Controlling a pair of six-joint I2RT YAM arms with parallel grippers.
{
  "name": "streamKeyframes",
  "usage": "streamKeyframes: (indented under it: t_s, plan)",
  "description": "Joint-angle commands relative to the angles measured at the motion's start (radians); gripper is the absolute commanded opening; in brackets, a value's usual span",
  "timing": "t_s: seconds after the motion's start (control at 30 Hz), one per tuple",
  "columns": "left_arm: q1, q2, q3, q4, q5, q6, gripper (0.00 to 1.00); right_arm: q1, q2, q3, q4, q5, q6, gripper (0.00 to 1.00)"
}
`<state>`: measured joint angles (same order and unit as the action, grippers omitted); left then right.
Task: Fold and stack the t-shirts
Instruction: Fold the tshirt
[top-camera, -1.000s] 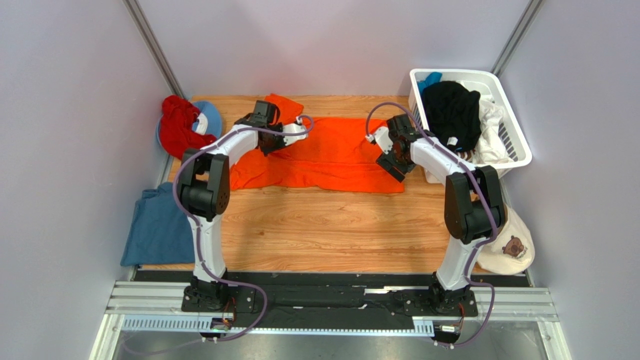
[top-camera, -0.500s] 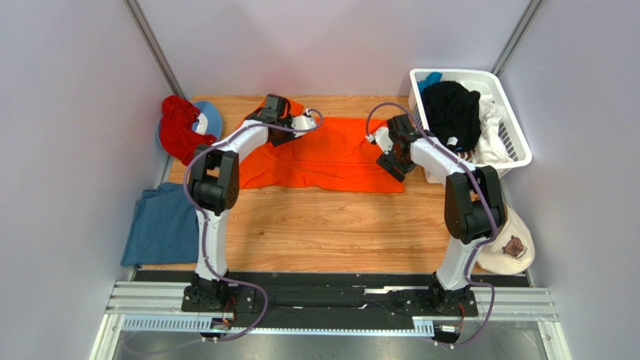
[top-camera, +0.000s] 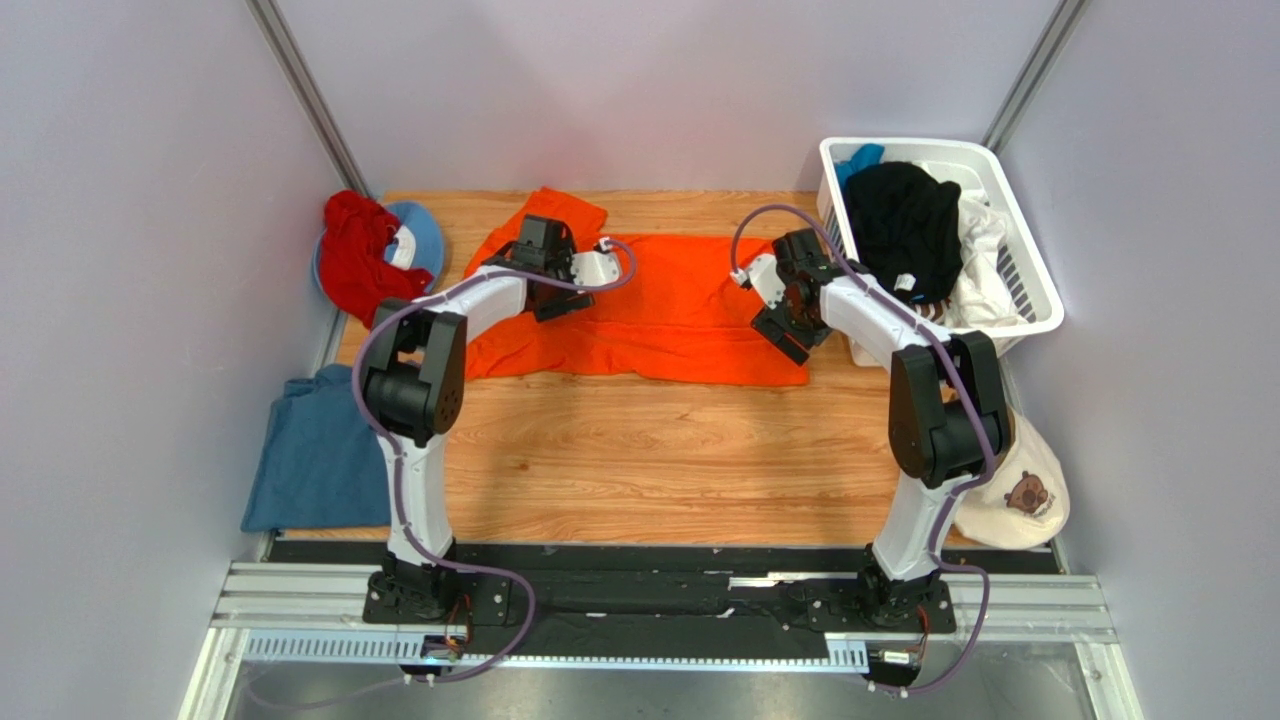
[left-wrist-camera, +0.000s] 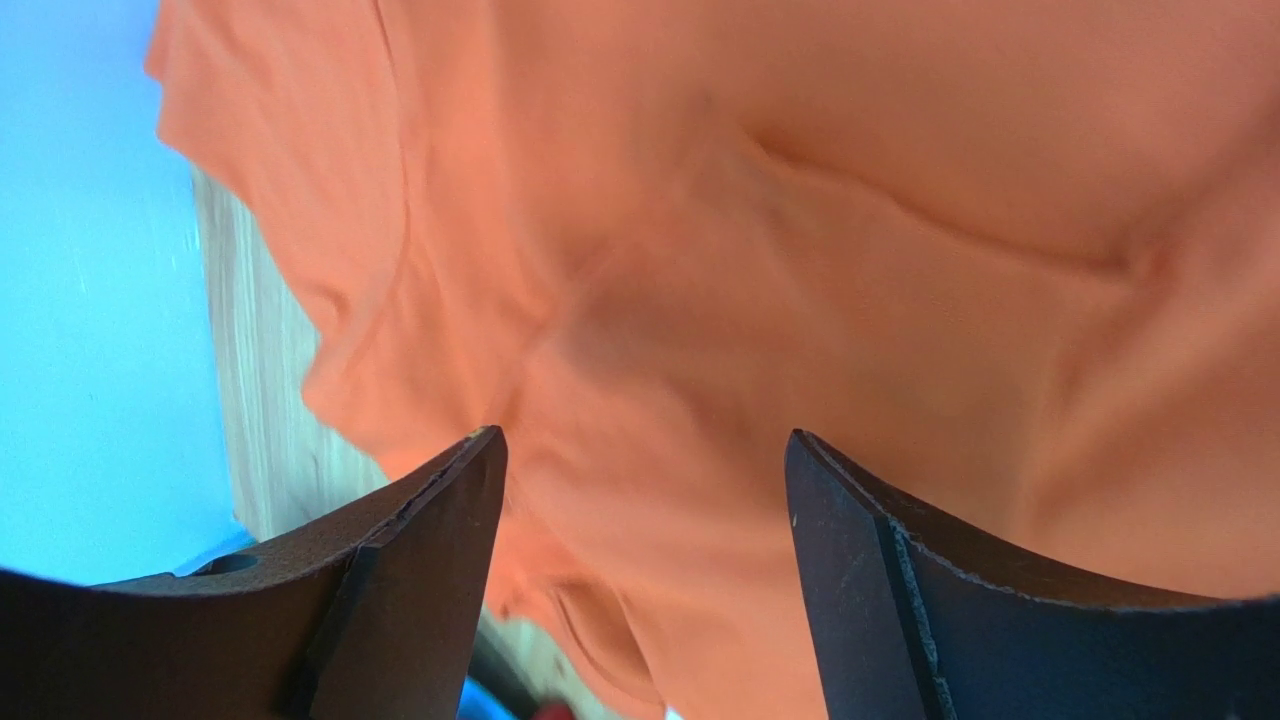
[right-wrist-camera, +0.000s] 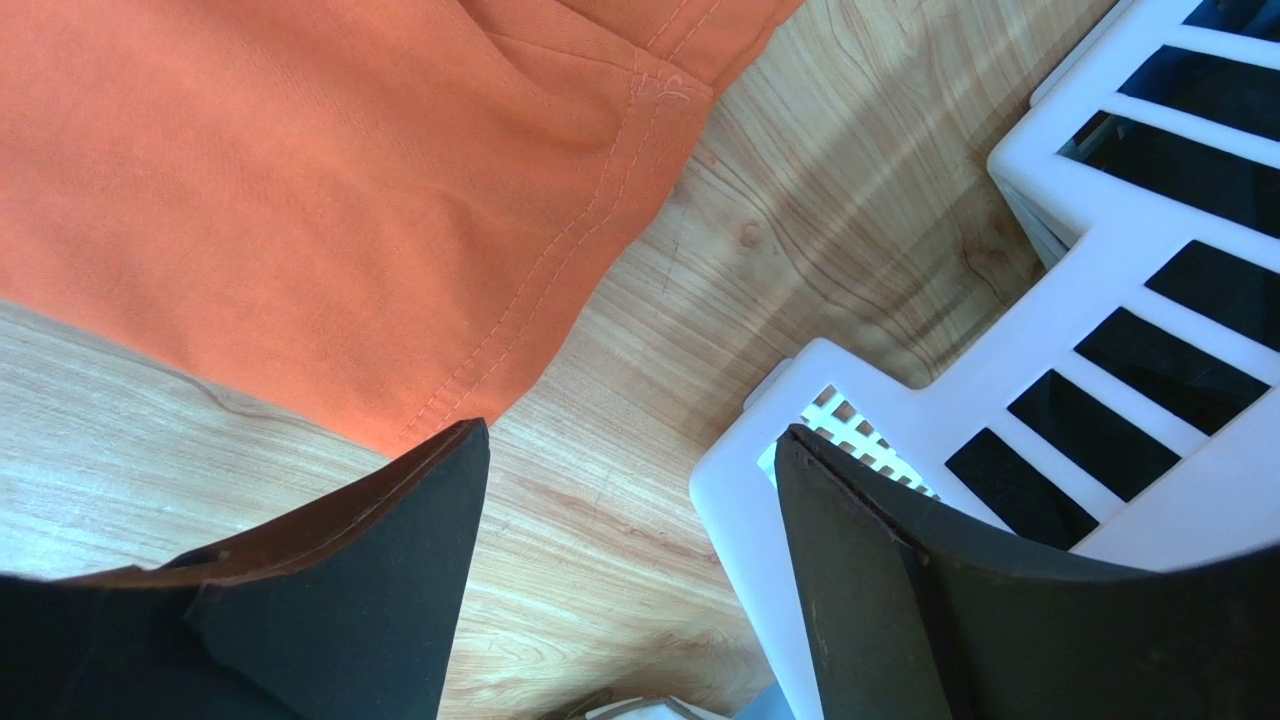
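Observation:
A bright orange t-shirt (top-camera: 676, 308) lies spread across the back of the wooden table (top-camera: 646, 450), one sleeve (top-camera: 538, 210) flat at the back left. My left gripper (top-camera: 561, 297) hovers over the shirt's left part. It is open, and orange cloth (left-wrist-camera: 842, 225) fills the view under its empty jaws (left-wrist-camera: 639, 450). My right gripper (top-camera: 792, 330) is open too, over bare wood (right-wrist-camera: 631, 443) between the shirt's hem (right-wrist-camera: 511, 315) and the basket. A dusty blue t-shirt (top-camera: 316, 450) lies at the table's left edge.
A white laundry basket (top-camera: 1025, 293) at the back right holds black (top-camera: 906, 218) and white (top-camera: 984, 263) shirts, and its corner (right-wrist-camera: 842, 405) is close to my right fingers. A red cloth (top-camera: 358, 255) lies at the back left. A beige bear-face cap (top-camera: 1022, 495) sits at the right edge.
My left gripper has moved over the orange shirt, whose sleeve still lies flat at the back left. The right arm has stayed still.

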<state>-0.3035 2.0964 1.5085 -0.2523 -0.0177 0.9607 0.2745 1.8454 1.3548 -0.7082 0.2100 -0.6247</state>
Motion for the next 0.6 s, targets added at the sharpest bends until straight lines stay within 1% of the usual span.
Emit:
streamKeyframes:
  t_s: [0.0,0.13,0.2,0.4,0.57]
  plan:
    - [0.003,-0.166,-0.108,0.061,0.004,0.021,0.77,0.008,-0.063,0.024,0.006,-0.006,0.031,0.76]
    - [0.014,-0.24,-0.186,0.073,0.005,0.032,0.77,0.014,-0.068,0.026,0.006,-0.014,0.037,0.79]
    - [0.026,-0.252,-0.217,0.071,0.009,0.035,0.77,0.022,-0.064,0.026,0.012,-0.02,0.037,0.79]
    - [0.073,-0.257,-0.281,0.085,0.001,0.064,0.77,0.043,-0.008,0.064,0.022,-0.02,0.039,0.82]
    - [0.087,-0.26,-0.321,0.09,0.007,0.073,0.77,0.058,0.06,0.092,0.056,-0.008,0.029,0.82]
